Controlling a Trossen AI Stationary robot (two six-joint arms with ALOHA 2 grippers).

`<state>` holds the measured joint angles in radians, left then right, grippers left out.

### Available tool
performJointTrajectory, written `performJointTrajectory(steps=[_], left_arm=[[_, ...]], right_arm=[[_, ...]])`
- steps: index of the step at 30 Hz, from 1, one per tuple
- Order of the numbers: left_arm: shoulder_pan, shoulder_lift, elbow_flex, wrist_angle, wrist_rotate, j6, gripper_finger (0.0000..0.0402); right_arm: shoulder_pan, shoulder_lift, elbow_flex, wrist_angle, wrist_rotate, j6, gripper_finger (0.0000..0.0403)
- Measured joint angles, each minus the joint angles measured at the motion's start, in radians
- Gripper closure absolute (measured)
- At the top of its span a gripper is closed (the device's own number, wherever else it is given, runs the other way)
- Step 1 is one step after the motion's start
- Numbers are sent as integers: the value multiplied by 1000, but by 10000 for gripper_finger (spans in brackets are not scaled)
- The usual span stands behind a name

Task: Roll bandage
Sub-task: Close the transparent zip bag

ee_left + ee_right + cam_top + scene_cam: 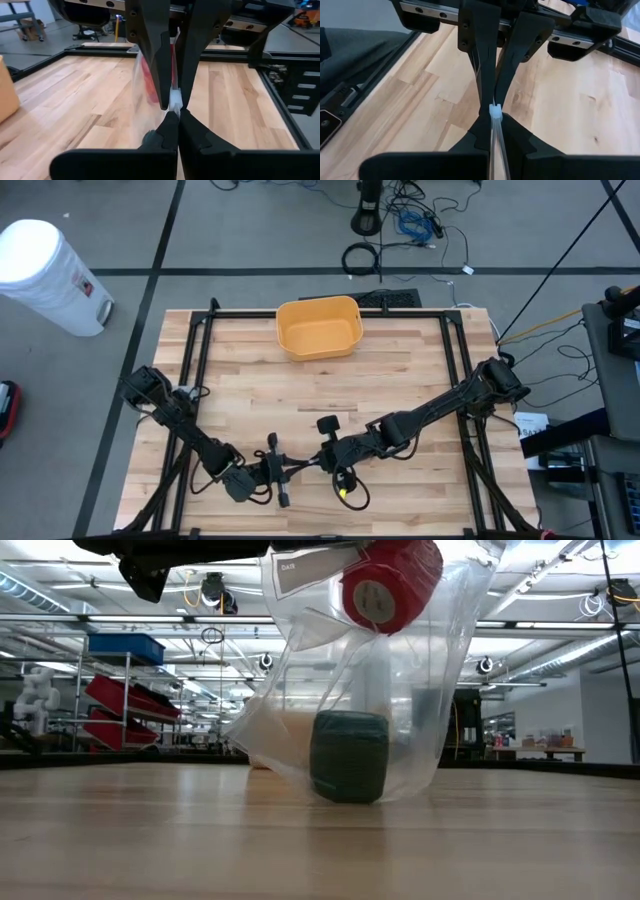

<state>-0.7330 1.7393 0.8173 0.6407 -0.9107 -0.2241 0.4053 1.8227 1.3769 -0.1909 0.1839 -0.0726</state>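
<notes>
A clear plastic zip bag [420,690] hangs over the table's near middle. It holds a red bandage roll [390,580] near its top and a dark green roll [348,755] at its bottom, which rests on the wood. My left gripper [177,114] and my right gripper [494,119] meet tip to tip at the bag's top edge, both shut on it. In the high view the left gripper [272,470] comes from the left and the right gripper [325,458] from the right. My left gripper pinches the bag's white zip strip [175,97] between its two fingertips, coming nearly level from the table's left. The bag hangs below, its bottom on the table. My right gripper pinches the same top strip [494,109] between its fingertips, slanting down from the table's right, just opposite the left fingers. The clear film [498,145] runs back between its fingers.
A yellow bin [318,327] stands at the table's far middle. A black frame [200,330] runs around the tabletop. Bare wood [330,390] lies between the bin and the grippers. A white barrel [45,275] stands on the floor beyond the far left corner.
</notes>
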Motion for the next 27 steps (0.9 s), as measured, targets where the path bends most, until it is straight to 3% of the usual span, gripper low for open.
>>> performJointTrajectory(steps=[27], left_arm=[[-31,0,1,10,-36,20,402]], right_arm=[[12,-56,0,-146,-11,43,392]])
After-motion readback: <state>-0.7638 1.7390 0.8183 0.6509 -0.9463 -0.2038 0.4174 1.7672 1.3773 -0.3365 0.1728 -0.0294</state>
